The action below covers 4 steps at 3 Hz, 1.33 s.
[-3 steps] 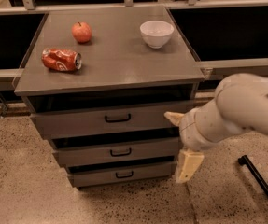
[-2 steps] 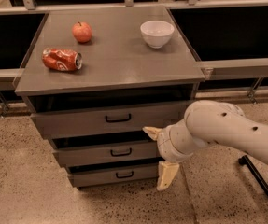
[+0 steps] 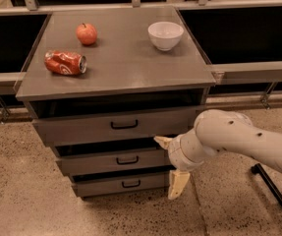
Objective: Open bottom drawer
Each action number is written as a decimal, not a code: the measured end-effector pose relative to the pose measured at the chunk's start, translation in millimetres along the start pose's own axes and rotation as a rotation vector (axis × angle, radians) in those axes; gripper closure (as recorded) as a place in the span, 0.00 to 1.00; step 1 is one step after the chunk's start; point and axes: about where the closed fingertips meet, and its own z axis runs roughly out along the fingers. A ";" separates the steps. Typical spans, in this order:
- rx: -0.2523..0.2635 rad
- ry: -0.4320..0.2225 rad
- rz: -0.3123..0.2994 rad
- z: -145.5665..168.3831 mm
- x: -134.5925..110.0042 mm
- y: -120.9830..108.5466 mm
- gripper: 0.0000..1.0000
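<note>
Under the front edge of the bench [image 3: 126, 77], the bottom drawer [image 3: 103, 186] is seen lowest of three. Below the front right corner, the end effector [image 3: 170, 162] is held at that drawer's right end, spread wide, nothing gripped.

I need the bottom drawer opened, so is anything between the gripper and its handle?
Nothing visible. The open gripper hangs by the cabinet's front corner; the bottom drawer's black handle lies bare just left of its lower finger.
</note>
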 end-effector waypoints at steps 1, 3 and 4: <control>-0.006 -0.015 0.084 55.3 70.0 6.5 0.00; -0.035 -0.056 0.127 106.3 115.5 24.8 0.00; -0.046 -0.044 0.132 118.3 123.2 19.8 0.00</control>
